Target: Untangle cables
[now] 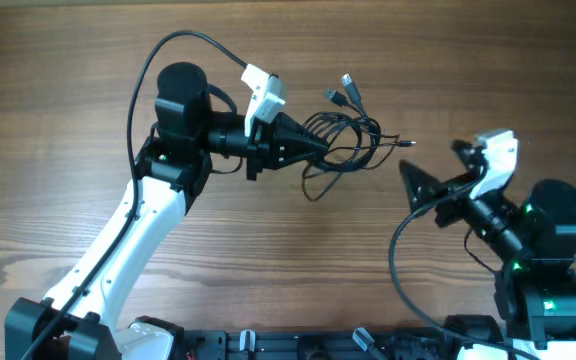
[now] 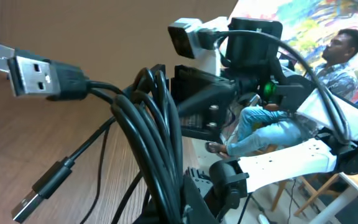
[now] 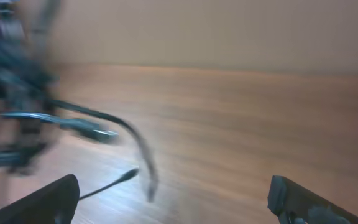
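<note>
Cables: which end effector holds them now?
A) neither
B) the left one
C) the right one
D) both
B: the left end effector is shut on the cables, while the right end effector stands open, apart from them.

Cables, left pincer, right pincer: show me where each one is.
cables [image 1: 348, 135], overhead view, middle of the coiled bundle.
left pincer [image 1: 318, 146], overhead view, shut fingertips gripping the bundle.
right pincer [image 3: 173, 183], right wrist view, midway between its open fingertips.
</note>
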`<control>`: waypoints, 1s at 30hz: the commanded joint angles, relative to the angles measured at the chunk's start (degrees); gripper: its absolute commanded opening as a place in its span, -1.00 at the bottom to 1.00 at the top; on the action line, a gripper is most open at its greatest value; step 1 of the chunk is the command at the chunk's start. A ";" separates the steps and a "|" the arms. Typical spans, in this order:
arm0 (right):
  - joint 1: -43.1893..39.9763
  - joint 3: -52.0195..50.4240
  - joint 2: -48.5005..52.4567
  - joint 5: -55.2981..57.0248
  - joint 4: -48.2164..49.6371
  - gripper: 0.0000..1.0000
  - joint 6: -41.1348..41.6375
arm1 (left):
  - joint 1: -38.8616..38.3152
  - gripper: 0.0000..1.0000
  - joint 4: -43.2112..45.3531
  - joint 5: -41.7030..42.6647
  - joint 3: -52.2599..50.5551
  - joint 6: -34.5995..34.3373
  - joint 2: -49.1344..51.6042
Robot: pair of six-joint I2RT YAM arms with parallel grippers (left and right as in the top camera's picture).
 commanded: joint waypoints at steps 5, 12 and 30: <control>-0.11 0.63 -0.11 -21.35 1.75 0.97 3.19 | -0.33 -0.92 1.27 -7.23 0.22 1.33 -1.62; -0.11 0.63 -0.11 -21.44 5.73 0.53 11.13 | -7.37 -0.92 8.90 -11.10 0.22 -6.03 -1.62; -0.11 0.63 3.74 -16.74 8.68 -0.45 14.27 | -11.15 -0.92 16.48 -8.28 0.22 -12.41 -1.70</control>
